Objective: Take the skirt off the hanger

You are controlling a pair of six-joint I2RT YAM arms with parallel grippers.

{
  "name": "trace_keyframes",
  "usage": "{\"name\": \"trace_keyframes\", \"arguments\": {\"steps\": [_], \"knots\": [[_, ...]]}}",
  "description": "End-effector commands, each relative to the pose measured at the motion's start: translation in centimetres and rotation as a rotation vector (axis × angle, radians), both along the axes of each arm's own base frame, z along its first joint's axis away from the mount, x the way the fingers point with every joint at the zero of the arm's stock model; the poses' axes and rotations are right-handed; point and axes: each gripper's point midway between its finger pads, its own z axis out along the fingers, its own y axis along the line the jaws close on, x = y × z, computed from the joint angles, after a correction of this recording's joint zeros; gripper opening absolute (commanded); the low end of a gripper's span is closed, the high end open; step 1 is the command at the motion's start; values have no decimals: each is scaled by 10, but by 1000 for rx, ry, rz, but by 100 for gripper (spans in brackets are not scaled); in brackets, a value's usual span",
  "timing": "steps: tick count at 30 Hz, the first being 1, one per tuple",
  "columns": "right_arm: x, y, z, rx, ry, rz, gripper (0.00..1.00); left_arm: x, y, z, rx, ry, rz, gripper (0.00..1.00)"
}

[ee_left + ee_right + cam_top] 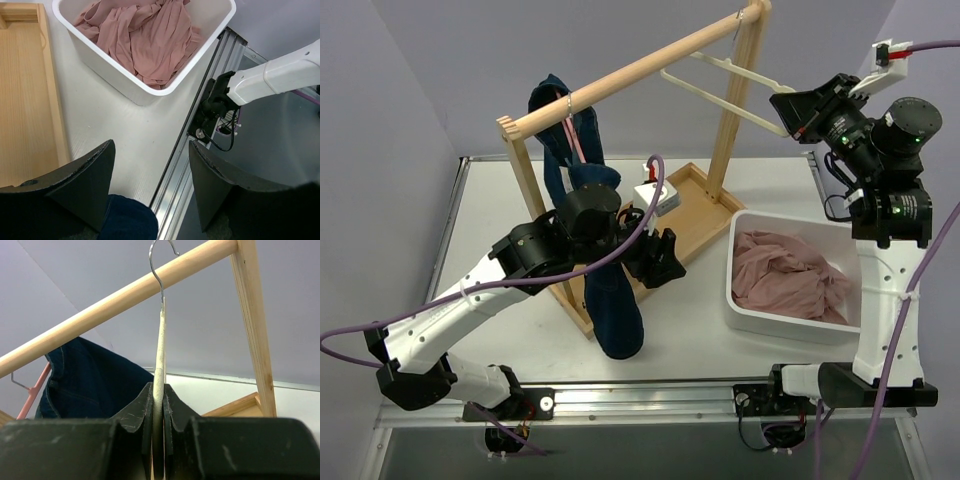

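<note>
The dusty-pink skirt (790,275) lies crumpled in the white bin (735,300), also seen in the left wrist view (145,40). The cream hanger (720,90) hangs bare by its silver hook from the wooden rail (640,68). My right gripper (790,120) is shut on the hanger's end; in the right wrist view the hanger (159,350) runs edge-on between the closed fingers (145,405). My left gripper (660,258) is open and empty over the table, left of the bin, beside the dark blue denim garment (610,300).
The wooden rack's tray base (690,215) stands mid-table. A pink hanger (575,135) holds the denim on the rail's left part. A small white box (655,195) is mounted on my left arm's wrist. The table's metal front rail (180,160) lies below my left gripper.
</note>
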Motion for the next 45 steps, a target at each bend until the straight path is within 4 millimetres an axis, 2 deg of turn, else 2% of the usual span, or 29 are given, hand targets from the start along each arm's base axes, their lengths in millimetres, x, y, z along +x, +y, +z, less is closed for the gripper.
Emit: {"name": "trace_keyframes", "arguments": {"steps": [1,10,15,21,31,32,33,36,38,45], "knots": [[3,12,32,19,-117,38,0,-3,3,24,-69,-54,-15,69],[18,15,37,21,-118,41,0,-3,7,17,-51,-57,-9,69],[27,16,27,10,-90,31,0,-4,8,16,-50,-57,-9,69],[28,9,16,-16,-55,-11,0,-7,8,20,-60,-54,-28,69],[28,3,-15,-50,19,-46,1,-24,-5,44,-145,-19,-117,69],[25,2,-15,-50,15,-50,7,-25,-5,53,-163,-25,-122,69],[26,2,-22,-53,30,-52,21,-24,-7,54,-165,-24,-123,70],[25,0,-26,-58,43,-60,41,-23,-9,67,-187,-43,-125,70],[25,-1,-28,-68,46,-67,51,-20,-10,70,-184,-45,-115,70],[13,-6,-29,-91,65,-89,65,-17,-13,80,-191,-55,-110,70]]}}
